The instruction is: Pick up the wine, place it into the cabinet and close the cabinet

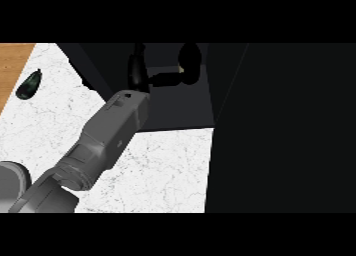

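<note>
Up inside the dark cabinet (181, 107), left hand (139, 70) extended, fingers' state unclear, wine bottle (188, 62) just beside.

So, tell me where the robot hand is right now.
In the head view the robot hand is at upper centre, reaching inside the dark cabinet, at the end of the grey forearm that comes up from the lower left.

Left hand (140, 67) inside dark cabinet (173, 107), beside wine (188, 60).
</note>
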You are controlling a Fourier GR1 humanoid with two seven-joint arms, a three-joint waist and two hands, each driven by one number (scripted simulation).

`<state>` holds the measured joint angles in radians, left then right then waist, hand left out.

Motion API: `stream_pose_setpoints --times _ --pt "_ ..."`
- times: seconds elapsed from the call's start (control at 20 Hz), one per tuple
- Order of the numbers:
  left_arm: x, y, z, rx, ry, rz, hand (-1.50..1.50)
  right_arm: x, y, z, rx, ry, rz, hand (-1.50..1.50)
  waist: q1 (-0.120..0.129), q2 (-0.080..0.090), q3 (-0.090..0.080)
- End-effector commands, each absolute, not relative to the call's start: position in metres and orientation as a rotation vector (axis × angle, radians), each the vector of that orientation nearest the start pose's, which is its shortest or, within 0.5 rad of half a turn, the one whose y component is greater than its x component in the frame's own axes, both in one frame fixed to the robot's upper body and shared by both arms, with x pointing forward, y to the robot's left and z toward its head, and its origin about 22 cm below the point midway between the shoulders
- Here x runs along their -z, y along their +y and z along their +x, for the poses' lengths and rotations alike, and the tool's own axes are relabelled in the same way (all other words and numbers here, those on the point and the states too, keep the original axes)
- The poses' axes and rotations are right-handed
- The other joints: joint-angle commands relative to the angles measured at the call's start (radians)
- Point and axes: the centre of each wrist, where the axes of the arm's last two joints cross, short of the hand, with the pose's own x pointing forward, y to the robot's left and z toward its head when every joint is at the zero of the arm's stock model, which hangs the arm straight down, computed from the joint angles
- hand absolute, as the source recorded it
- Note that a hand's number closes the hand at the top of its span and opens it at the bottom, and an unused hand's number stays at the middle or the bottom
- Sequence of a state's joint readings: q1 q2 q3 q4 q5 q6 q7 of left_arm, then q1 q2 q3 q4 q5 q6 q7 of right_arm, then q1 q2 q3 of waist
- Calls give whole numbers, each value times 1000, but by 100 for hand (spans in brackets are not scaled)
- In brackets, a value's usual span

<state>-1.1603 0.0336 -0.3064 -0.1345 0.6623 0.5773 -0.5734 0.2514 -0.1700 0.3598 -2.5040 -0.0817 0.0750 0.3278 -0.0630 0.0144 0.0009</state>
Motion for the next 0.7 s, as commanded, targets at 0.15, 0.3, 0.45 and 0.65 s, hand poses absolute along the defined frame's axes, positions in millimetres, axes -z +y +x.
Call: stream_pose_setpoints --times 0.15,0.3,0.45,0.65 --pt "-40 104 432 -92 -1804 175 -150 -190 -212 88 -293 -1914 371 -150 39 -15 -1" --pt "-38 116 432 -106 -1841 111 -150 -194 -208 88 -281 -1921 376 -150 44 -15 -1" --pt "-45 93 428 -115 -1862 58 -150 -195 -205 83 -277 -1918 359 -150 53 -22 -1" --pt "-38 99 421 -97 -1873 6 -150 -198 -215 86 -278 -1925 322 -150 69 -25 -1"
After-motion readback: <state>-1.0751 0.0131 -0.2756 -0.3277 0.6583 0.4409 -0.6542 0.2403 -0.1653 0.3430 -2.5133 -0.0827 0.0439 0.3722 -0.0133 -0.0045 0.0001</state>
